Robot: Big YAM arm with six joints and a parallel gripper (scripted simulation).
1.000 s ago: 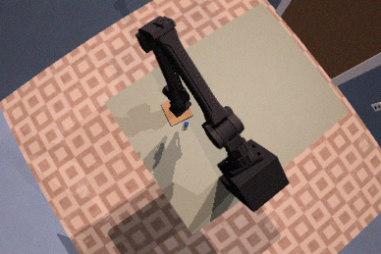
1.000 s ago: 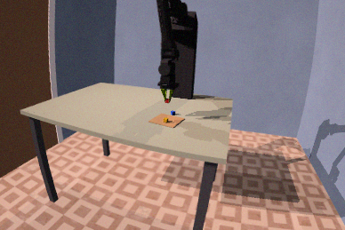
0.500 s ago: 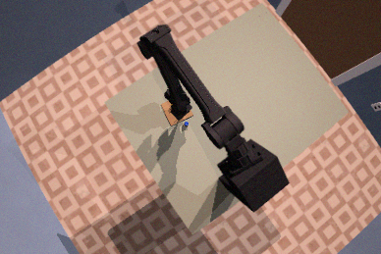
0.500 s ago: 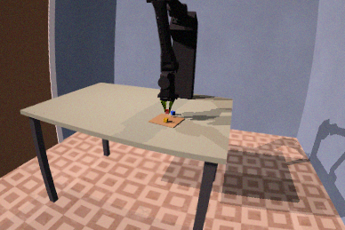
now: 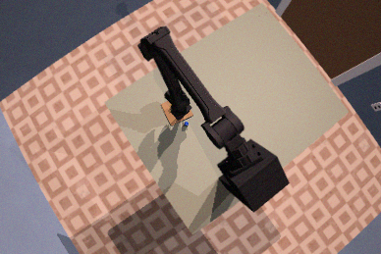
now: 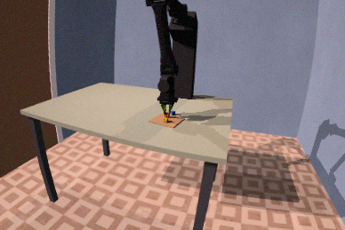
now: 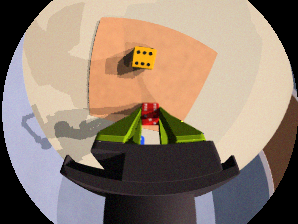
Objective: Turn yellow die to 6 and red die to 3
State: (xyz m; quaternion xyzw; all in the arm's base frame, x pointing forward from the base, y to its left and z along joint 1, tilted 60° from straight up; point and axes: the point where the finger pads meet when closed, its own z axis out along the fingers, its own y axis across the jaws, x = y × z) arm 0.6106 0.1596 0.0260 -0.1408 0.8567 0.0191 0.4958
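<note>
Three dice, one mat point(image 7: 176, 72): the gripper point(image 7: 150, 129) clamps the red die point(image 7: 150, 113) above the mat's near edge; the yellow die point(image 7: 144, 58) lies mid-mat, the blue die point(image 5: 186, 125) just off its edge.

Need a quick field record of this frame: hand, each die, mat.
hand: shut on the red die, low over the mat
red die: between the green fingers, top face not readable
yellow die: flat on the mat, six up
blue die: on the table just off the mat's edge
mat: flat on the table
</note>
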